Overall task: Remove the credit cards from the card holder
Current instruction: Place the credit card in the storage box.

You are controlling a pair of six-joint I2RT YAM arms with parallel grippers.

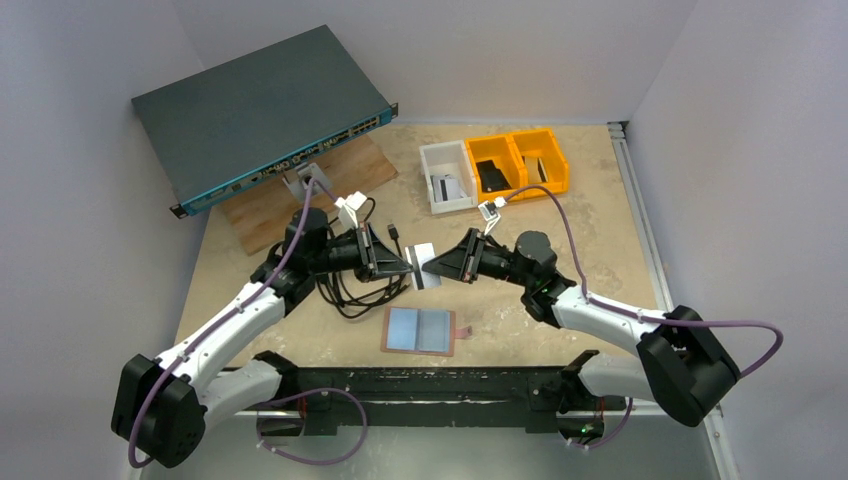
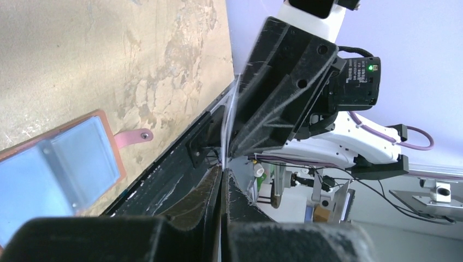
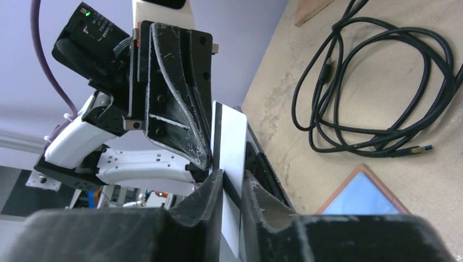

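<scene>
A white credit card (image 1: 424, 266) with a black stripe hangs upright in the air between both grippers. My left gripper (image 1: 408, 266) is shut on its left end; the left wrist view shows the card (image 2: 230, 123) edge-on, running out of the pinched left gripper (image 2: 223, 173). My right gripper (image 3: 232, 177) stands open with a narrow gap, and the card (image 3: 230, 139) passes slantwise between its fingers. The card holder (image 1: 420, 330) lies open and flat on the table below, clear pockets up, its snap tab (image 2: 134, 136) to one side. Other cards are visible in the white bin at the back.
A coiled black cable (image 1: 350, 290) lies under the left arm. At the back are a network switch (image 1: 260, 115) on a wooden board (image 1: 300, 195), a white bin (image 1: 447, 177) and orange bins (image 1: 520, 160). A black rail (image 1: 430, 385) runs along the near edge.
</scene>
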